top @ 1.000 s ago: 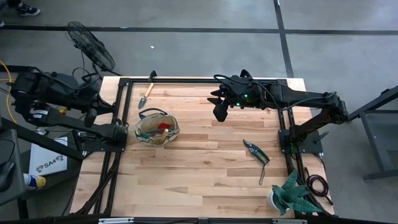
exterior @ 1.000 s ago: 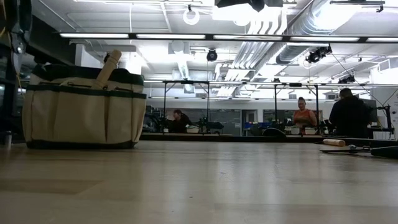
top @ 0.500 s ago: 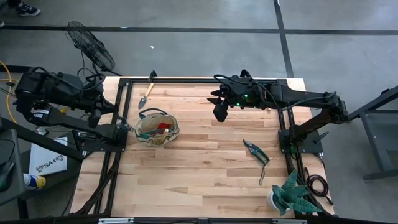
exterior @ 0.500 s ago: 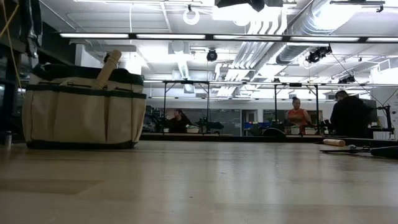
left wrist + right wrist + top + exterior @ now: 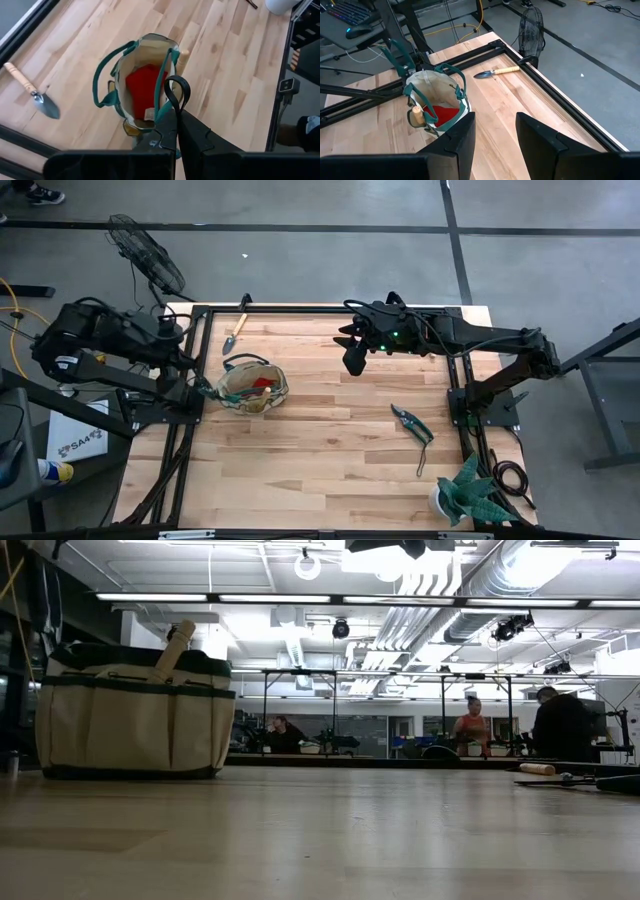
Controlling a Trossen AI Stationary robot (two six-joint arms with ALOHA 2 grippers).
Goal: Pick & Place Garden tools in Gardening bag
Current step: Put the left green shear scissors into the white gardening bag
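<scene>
While both arms sit over the far half of the table, the scene reads as follows.

Left gripper (image 5: 200,385): closed, at the left rim of the gardening bag (image 5: 252,388); in the left wrist view its fingers (image 5: 172,125) are pinched on a green-handled tool with a black strap loop.
Right gripper (image 5: 353,360): raised above the far middle of the table, well apart from the bag; its jaws stand partly open with nothing between them.
Gardening bag: upright on the left part of the wooden table (image 5: 330,460), mouth open.
Bag contents: a red folded item (image 5: 145,87) lies inside, and a wooden handle (image 5: 416,115) leans at the rim.
Trowel (image 5: 236,330): lying on the table at its far edge, beyond the bag, wooden handle toward the black frame.
Green-handled shears (image 5: 412,426): flat on the right part of the table, well apart from the bag.
Potted plant (image 5: 466,492): at the near right corner.
Background: people (image 5: 560,725) stand in the room beyond the table.
</scene>
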